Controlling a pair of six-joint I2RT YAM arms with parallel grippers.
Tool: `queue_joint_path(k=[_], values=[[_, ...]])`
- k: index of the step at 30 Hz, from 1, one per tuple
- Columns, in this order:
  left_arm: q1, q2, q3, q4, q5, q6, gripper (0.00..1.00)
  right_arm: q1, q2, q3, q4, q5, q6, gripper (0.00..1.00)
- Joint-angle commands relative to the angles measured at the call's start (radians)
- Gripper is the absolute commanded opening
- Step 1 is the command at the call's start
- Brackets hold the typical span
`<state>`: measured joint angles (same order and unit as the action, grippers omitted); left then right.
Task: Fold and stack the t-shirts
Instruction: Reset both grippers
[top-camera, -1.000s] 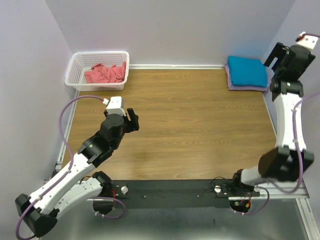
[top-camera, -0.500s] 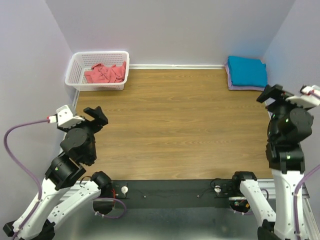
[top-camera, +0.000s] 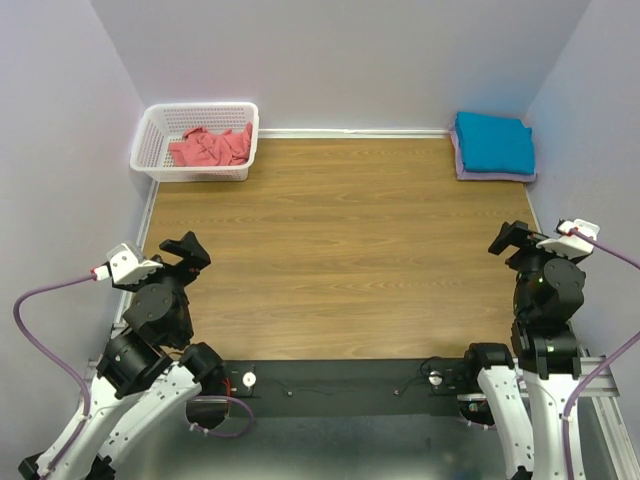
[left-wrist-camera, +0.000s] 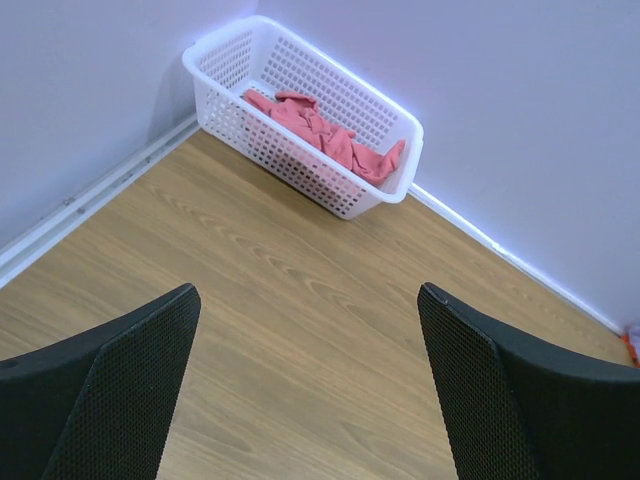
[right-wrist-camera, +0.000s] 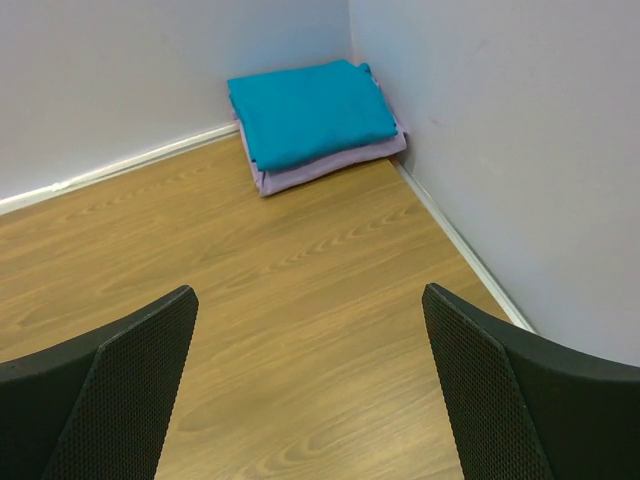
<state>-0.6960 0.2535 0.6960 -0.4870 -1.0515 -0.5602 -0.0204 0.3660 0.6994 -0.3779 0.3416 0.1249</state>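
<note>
A folded teal-blue t-shirt (top-camera: 494, 142) lies on a folded pale lavender t-shirt (top-camera: 490, 175) in the far right corner; both also show in the right wrist view, the teal one (right-wrist-camera: 310, 110) above the lavender one (right-wrist-camera: 330, 162). A crumpled coral-pink t-shirt (top-camera: 210, 146) lies in the white lattice basket (top-camera: 150, 128) at the far left, also in the left wrist view (left-wrist-camera: 320, 135). My left gripper (top-camera: 184, 249) is open and empty, raised at the left. My right gripper (top-camera: 507, 238) is open and empty, drawn back at the near right.
The wooden table (top-camera: 340, 250) is walled by pale lavender walls on the left, back and right. The basket (left-wrist-camera: 400, 125) stands against the left back corner. The arms' black base rail (top-camera: 340, 385) runs along the near edge.
The right arm has pulled back toward its base. The left gripper moved up and sideways toward the left edge; the right gripper came down from by the folded stack to the near right.
</note>
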Motion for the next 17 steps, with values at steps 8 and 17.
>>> queue_joint_path(k=[8,17], values=[[-0.003,-0.054,-0.07,0.151,0.021,0.039,0.98,0.005,-0.045,-0.014,-0.013,-0.035,0.005,1.0],[-0.002,-0.046,-0.089,0.171,0.054,0.029,0.98,0.014,-0.052,-0.003,-0.027,-0.058,0.004,1.0]])
